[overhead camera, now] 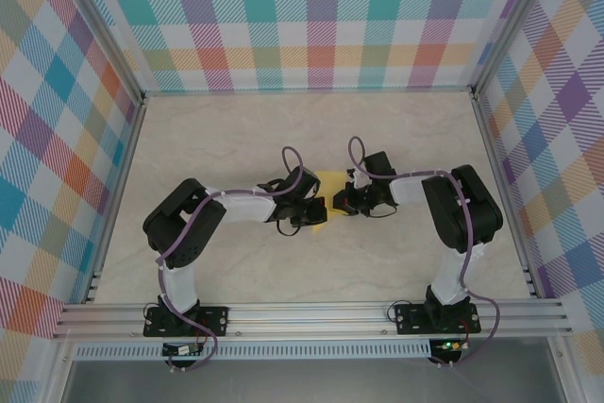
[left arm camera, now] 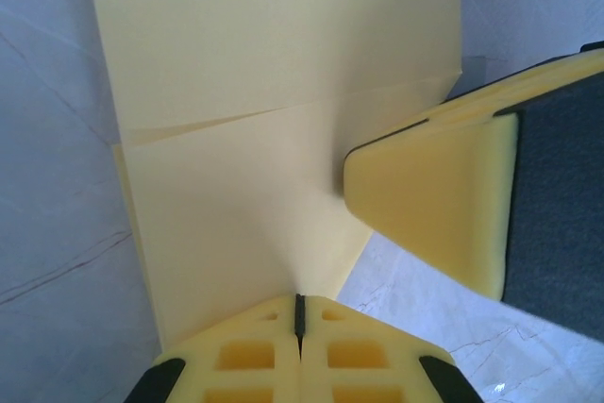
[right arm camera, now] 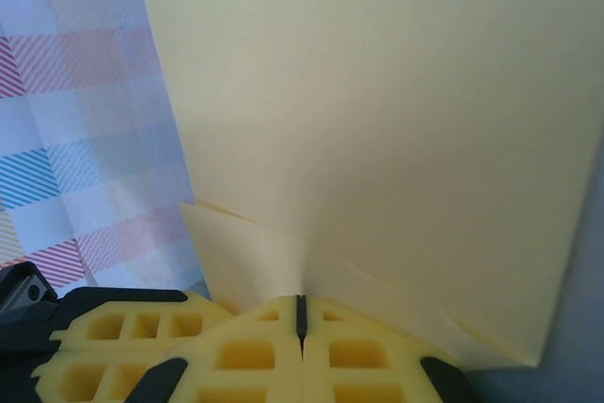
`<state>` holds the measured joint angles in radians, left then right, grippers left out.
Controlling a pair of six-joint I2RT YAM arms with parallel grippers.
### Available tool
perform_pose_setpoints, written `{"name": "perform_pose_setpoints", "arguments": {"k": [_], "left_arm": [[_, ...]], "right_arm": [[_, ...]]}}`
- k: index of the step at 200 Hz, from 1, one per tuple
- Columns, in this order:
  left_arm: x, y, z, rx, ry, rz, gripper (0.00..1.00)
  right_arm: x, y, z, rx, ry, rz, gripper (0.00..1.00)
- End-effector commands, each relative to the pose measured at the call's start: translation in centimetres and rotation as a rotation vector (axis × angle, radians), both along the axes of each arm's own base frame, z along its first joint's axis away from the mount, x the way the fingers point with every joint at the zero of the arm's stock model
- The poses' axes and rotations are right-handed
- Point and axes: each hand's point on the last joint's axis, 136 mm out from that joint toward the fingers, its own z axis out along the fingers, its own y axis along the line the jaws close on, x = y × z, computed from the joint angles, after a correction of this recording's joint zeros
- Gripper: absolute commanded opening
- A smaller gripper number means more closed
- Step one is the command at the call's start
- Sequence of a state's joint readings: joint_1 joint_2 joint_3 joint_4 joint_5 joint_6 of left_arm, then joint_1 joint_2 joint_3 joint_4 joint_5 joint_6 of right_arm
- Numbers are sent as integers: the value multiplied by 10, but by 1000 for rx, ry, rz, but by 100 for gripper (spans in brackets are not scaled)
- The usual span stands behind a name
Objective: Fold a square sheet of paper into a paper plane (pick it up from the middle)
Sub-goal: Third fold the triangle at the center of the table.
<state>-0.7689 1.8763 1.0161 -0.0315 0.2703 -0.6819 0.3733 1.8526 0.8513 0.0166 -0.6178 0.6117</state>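
Note:
The square sheet of paper (overhead camera: 328, 182) is plain yellow and folded over on itself, and it is between my two grippers at the middle of the table. My left gripper (overhead camera: 317, 209) is shut on one edge of it. In the left wrist view the jaws (left arm camera: 300, 307) pinch the sheet (left arm camera: 245, 139), which shows a crease line across it. The right gripper's yellow finger (left arm camera: 434, 205) sits close at the right. My right gripper (overhead camera: 342, 201) is shut on the opposite edge. In the right wrist view its jaws (right arm camera: 301, 307) clamp two layers of the sheet (right arm camera: 377, 120).
The pale marble-patterned table (overhead camera: 236, 139) is walled by plaid panels (overhead camera: 302, 16) at the back and both sides. An aluminium rail (overhead camera: 311, 316) with both arm bases runs along the near edge. Part of the left gripper (right arm camera: 104, 342) shows at the right wrist view's lower left.

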Motion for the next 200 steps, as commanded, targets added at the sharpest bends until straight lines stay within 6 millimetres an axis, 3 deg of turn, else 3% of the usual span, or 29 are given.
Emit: {"name": "perform_pose_setpoints", "arguments": {"k": [1,41,75,99,117,156,200], "left_arm": [[-25,42,-38,171,98,8,2],[-28,43,-38,161,101,2,2],[-30,39,-35,141,102,-19,2],[-32,39,-34,137,105,-26,2],[-32,37,-33,131,109,-33,3],[-33,37,-31,132,107,-38,3],[-33,36,-28,124,103,-48,4]], "right_arm": [[23,-42,-16,-147,-67,-115,3],[40,-56,1,-94,-157,-179,4],[40,-39,48,32,-248,-145,5],[31,-23,57,68,-247,-97,5],[22,-5,48,74,-207,-54,4],[14,1,18,52,-125,-57,4],[9,-28,-19,-165,-71,-94,3]]}}
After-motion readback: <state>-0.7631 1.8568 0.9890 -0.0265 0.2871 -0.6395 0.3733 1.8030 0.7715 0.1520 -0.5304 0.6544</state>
